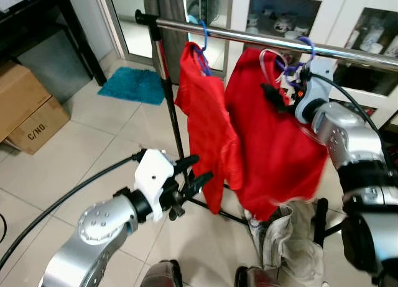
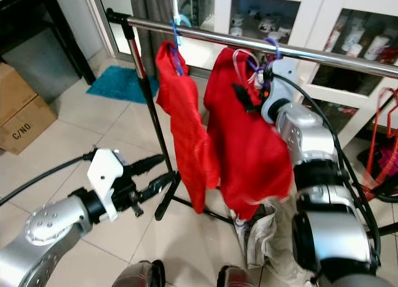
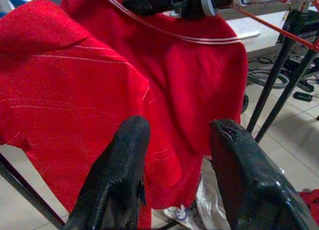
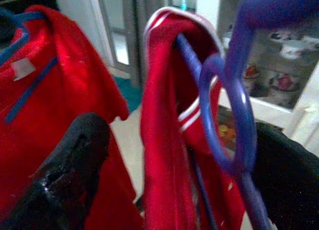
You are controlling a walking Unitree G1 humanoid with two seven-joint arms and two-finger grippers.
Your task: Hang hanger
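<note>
A chrome rail [image 1: 249,37] crosses at chest height. One red shirt [image 1: 205,119] hangs from it on a blue hanger [image 1: 202,41]. A second red shirt [image 1: 273,150] is on a purple hanger [image 1: 305,48] whose hook lies over the rail. My right gripper [image 1: 278,93] is up at this shirt's collar. In the right wrist view its fingers [image 4: 75,160] stand apart, open, with the purple hanger [image 4: 232,135] between them, close to one finger. My left gripper [image 1: 196,172] is open, low, just in front of the first shirt's hem [image 3: 75,115].
The rack's dark upright pole [image 1: 171,107] stands on a tiled floor. Cardboard boxes [image 1: 25,110] sit at far left, and a teal mat [image 1: 134,85] lies behind the rack. A white glass-door cabinet [image 1: 286,13] is behind the rail. Crumpled pale clothes [image 1: 286,237] lie under the second shirt.
</note>
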